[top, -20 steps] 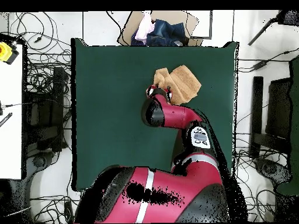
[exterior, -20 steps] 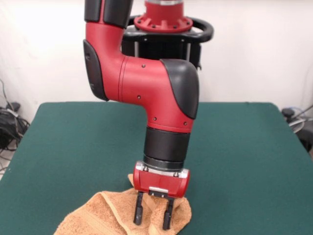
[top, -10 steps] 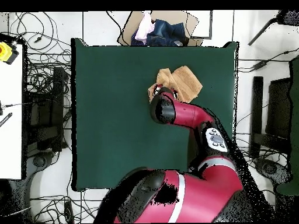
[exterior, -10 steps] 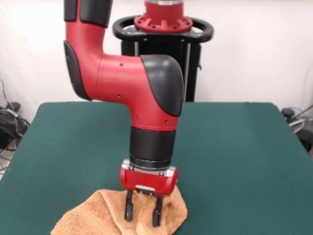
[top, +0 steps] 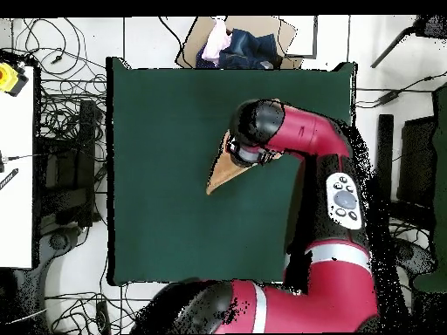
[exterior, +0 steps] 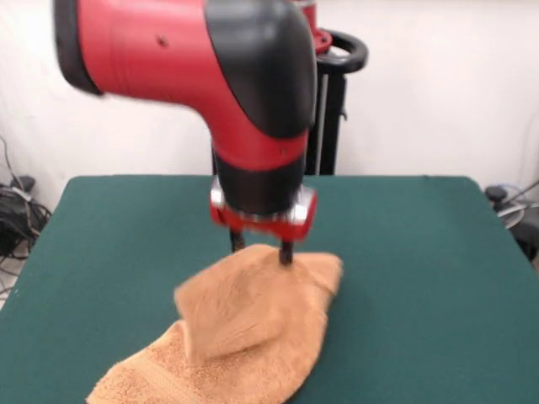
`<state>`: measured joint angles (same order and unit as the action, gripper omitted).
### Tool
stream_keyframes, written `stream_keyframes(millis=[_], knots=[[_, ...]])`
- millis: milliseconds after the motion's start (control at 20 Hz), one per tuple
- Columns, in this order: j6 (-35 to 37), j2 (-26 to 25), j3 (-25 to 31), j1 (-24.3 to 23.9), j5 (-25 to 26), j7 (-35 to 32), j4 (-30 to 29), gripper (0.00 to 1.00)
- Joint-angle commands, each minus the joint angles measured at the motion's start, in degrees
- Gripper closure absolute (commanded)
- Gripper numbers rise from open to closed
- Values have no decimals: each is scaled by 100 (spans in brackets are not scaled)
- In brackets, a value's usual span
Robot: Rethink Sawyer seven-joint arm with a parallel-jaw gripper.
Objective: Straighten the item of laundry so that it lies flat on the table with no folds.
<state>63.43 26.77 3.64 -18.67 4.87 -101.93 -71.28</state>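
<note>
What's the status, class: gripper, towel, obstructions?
Gripper shut on towel, raised off the table. Towel part lifted, still folded, lower end resting on the felt. Nothing in the way.

I count one towel [exterior: 244, 328], one green table [exterior: 421, 252], one red-and-black arm [exterior: 210, 76] with one gripper [exterior: 261, 250]. Overhead I also get one cardboard box [top: 240, 44] of clothes past the table edge, one yellow object [top: 9, 77].
</note>
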Motion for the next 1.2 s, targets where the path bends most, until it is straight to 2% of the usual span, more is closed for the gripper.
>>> stream_keyframes(millis=[50, 200, 400, 550, 850, 1000, 1200], knots=[[725, 306, 551, -266, -327, 51, 464, 0], [350, 287, 633, -406, -346, 202, 195, 0], [324, 345, 622, -399, -265, 232, 181, 0], [418, 191, 647, -368, -208, 217, 453, 0], [101, -47, 681, -369, -162, 228, 575, 0], [-519, -634, 786, -398, 98, 503, 1005, 0], [-1980, -1301, 960, -512, 505, 911, 1103, 0]])
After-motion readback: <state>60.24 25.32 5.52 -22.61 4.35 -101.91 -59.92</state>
